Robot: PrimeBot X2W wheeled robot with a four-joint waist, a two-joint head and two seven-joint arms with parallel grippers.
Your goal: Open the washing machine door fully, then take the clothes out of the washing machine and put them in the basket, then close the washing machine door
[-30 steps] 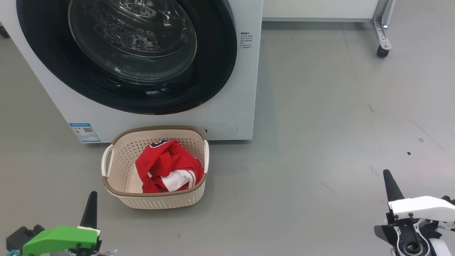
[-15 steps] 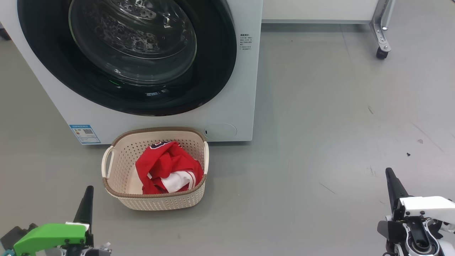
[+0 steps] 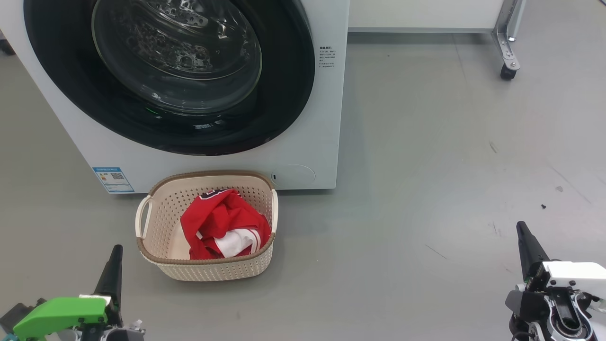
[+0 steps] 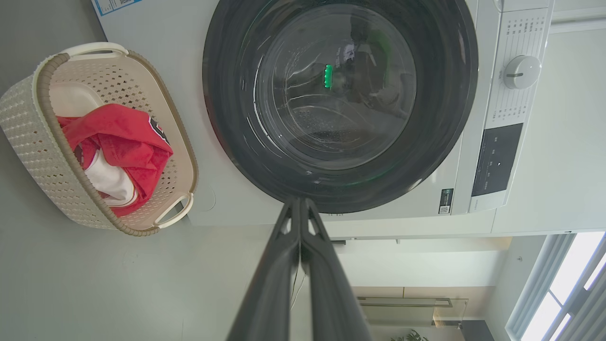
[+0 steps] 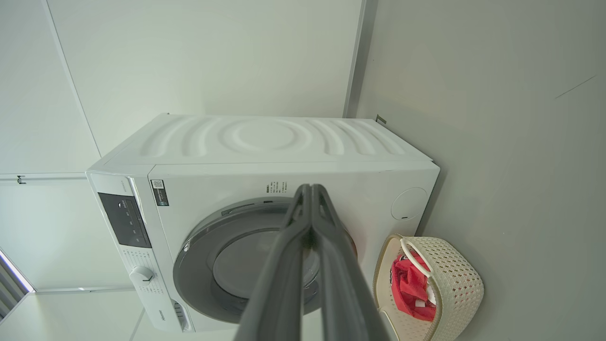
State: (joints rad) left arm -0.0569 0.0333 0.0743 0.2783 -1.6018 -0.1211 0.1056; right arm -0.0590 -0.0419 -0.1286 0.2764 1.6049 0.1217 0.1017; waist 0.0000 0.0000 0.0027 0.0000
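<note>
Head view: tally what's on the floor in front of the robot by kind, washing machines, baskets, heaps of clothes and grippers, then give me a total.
Washing machine: 1
Basket: 1
Heap of red clothes: 1
Grippers: 2, left gripper and right gripper
Total: 5

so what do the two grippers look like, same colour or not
Not the same. The left gripper has a bright green cover. The right gripper has a white cover with small dark screws, above black parts and a round silvery ring. Both end in long dark grey fingers that taper to a narrow tip.
</note>
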